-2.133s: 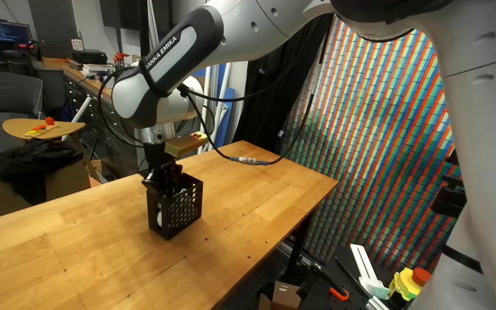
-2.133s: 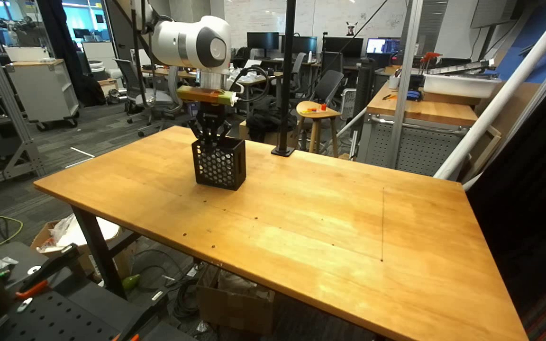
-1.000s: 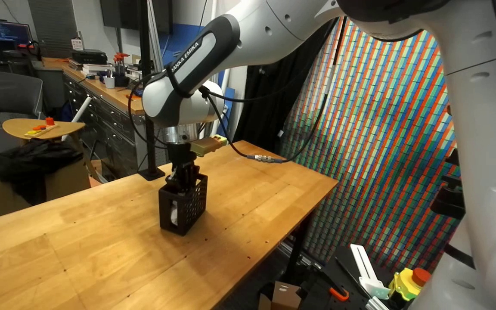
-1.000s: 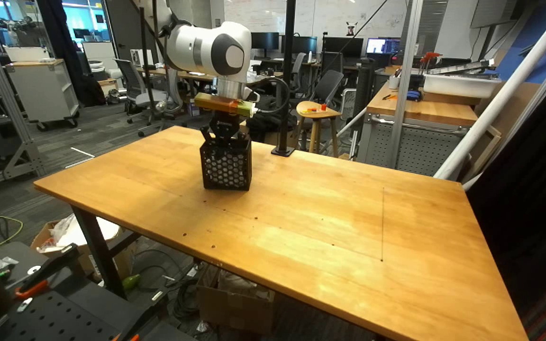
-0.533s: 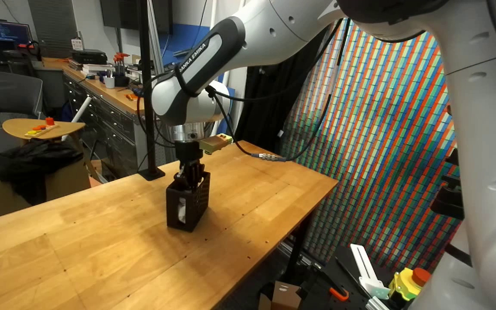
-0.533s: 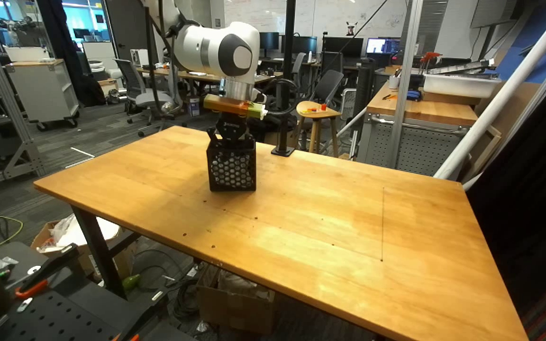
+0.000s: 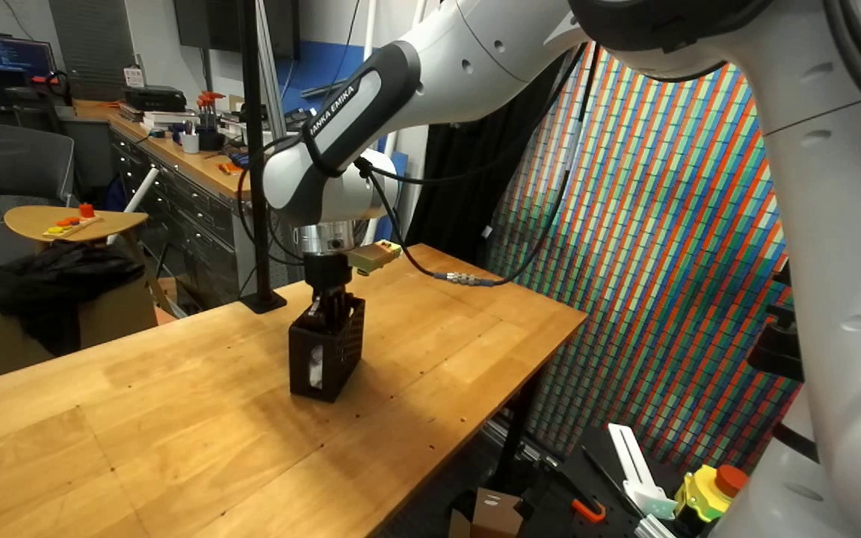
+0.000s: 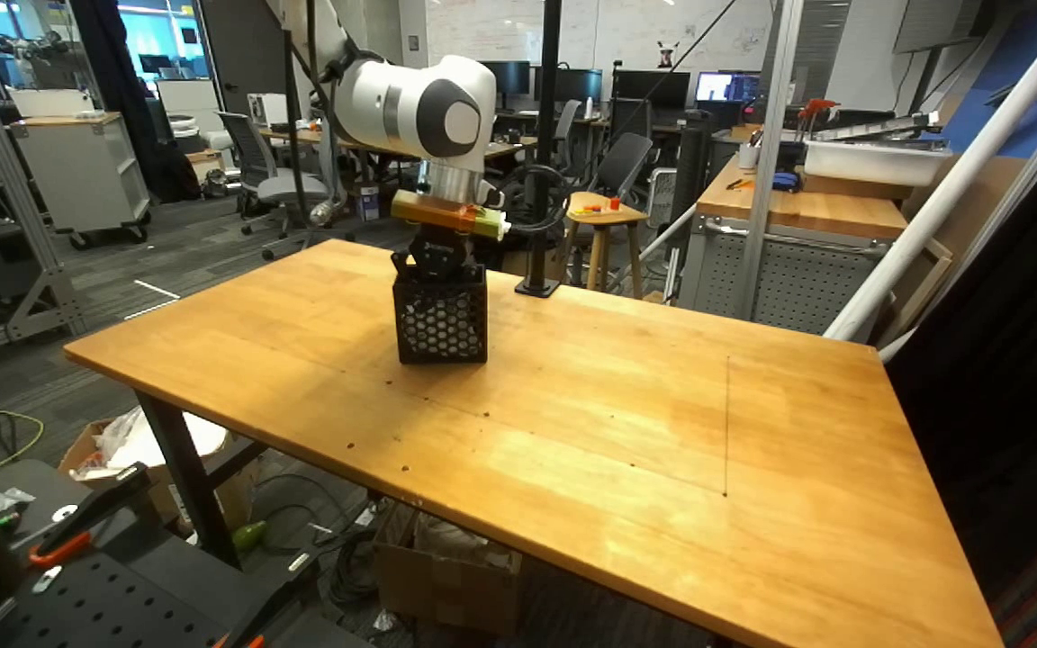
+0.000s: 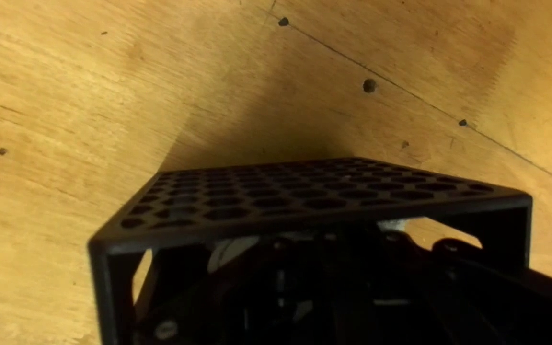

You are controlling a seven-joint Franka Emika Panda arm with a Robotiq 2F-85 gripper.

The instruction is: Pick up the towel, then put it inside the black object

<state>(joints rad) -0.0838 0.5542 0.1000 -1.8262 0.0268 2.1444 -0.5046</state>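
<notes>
Sitting inside the black basket (image 7: 344, 351), the towel (image 7: 316, 366) shows you a strip of white through the slot in the basket's end, left of centre in an exterior view. Paler bits show through the holes of the honeycomb wall (image 8: 440, 326) in an exterior view; how the towel lies inside, you cannot make out. The basket stands upright on the wooden table (image 7: 176, 418).

Your claw (image 7: 333, 314) points down into the basket, its fingertips hidden by the walls. It is slightly open; whether it pinches any of the towel is hidden from you. In the wrist view the basket's rim (image 9: 304, 224) crosses the middle of the frame, and the claw fills the bottom as a dark mass, with small pale patches between them.

Above, your arm (image 7: 468, 67) slants in from the upper right in an exterior view. A black pole (image 7: 253, 164) stands at the table's edge, near the basket, upper left of the frame. Farther out, at the left, a small stool (image 7: 120, 222) carries red and yellow pieces (image 7: 87, 211).
</notes>
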